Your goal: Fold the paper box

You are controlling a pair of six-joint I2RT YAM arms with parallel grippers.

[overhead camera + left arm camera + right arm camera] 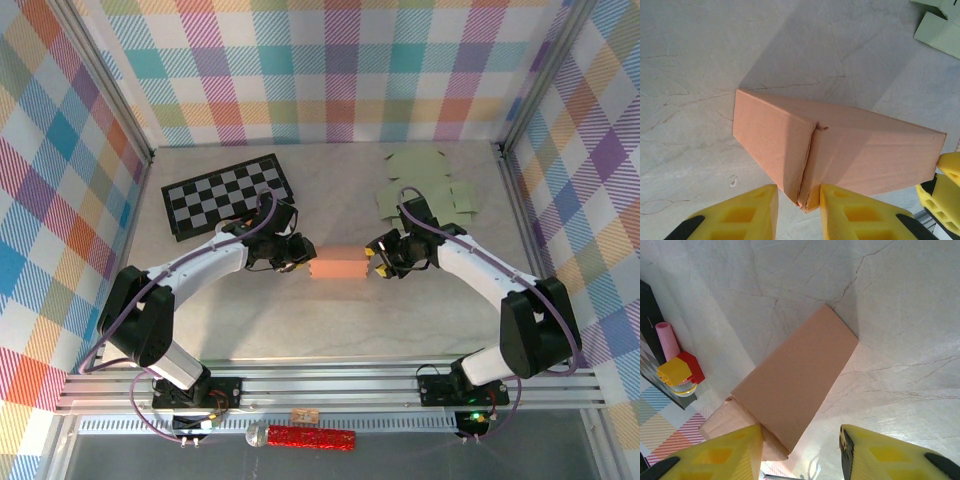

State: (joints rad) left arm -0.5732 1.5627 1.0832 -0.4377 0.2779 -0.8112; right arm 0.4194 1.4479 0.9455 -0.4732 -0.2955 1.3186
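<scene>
The paper box (338, 266) is a salmon-coloured, folded-up block lying at the middle of the table between both arms. My left gripper (300, 262) is at its left end. In the left wrist view the box (840, 145) points a corner seam at me, and my left gripper (799, 207) is shut on that corner. My right gripper (375, 262) is at the box's right end. In the right wrist view the box (800, 380) leans against one yellow finger (735, 450), the other finger stands well clear, and the right gripper (801, 450) is open.
A black-and-white checkerboard (228, 194) lies at the back left. Pale green paper pieces (425, 185) are scattered at the back right, one of them being the green piece (937, 25). A small pink, red and yellow object (677, 370) sits by the board's edge.
</scene>
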